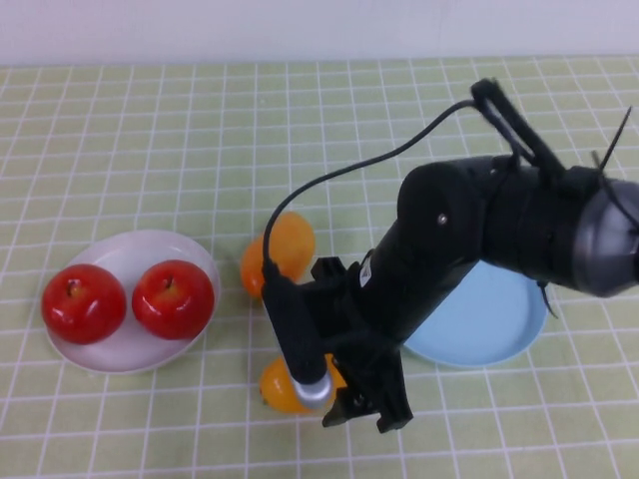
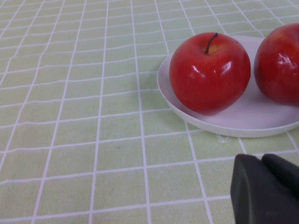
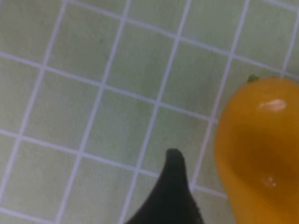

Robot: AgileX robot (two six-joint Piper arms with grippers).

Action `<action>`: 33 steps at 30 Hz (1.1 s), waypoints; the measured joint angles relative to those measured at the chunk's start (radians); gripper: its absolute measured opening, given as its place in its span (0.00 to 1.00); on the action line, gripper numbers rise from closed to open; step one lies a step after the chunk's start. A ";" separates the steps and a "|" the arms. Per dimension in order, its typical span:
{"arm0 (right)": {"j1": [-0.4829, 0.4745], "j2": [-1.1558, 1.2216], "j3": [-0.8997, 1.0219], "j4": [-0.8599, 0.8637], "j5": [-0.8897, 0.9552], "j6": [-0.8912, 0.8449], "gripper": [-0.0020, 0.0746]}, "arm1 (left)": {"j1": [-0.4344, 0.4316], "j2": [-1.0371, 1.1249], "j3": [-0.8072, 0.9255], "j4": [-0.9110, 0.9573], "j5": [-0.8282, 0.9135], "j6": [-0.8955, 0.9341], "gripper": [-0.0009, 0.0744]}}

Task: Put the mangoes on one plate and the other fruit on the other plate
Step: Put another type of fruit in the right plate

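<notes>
Red apples (image 1: pixel 128 302) fill the white plate (image 1: pixel 120 357) at left. Right gripper (image 1: pixel 364 409), fingers unclear, hides the near mango (image 1: pixel 280 389); another mango (image 1: pixel 280 251) lies beyond, blue plate (image 1: pixel 489 329) right. Left gripper (image 2: pixel 266 189), closed and empty, shows only in its wrist view.

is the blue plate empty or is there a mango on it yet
Empty as far as visible: the blue plate shows bare, though the right arm covers part. Both mangoes lie on the table.

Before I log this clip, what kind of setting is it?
Probably a tabletop test bench, not a real kitchen: a green checked tablecloth, two glossy red apples on a white plastic plate, and an empty light blue plate. The right gripper hovers by an orange-yellow mango; the left gripper waits near the apples.
</notes>
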 joint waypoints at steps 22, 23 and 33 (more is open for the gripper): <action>0.000 0.152 -0.017 -0.053 -0.202 -0.011 0.72 | 0.000 0.000 0.000 0.000 0.000 0.000 0.02; 0.000 0.153 -0.017 -0.056 -0.202 -0.011 0.72 | 0.000 0.000 0.000 0.000 0.000 0.000 0.02; 0.000 0.173 -0.029 -0.059 -0.180 0.057 0.67 | 0.000 0.000 0.000 0.000 0.000 0.000 0.02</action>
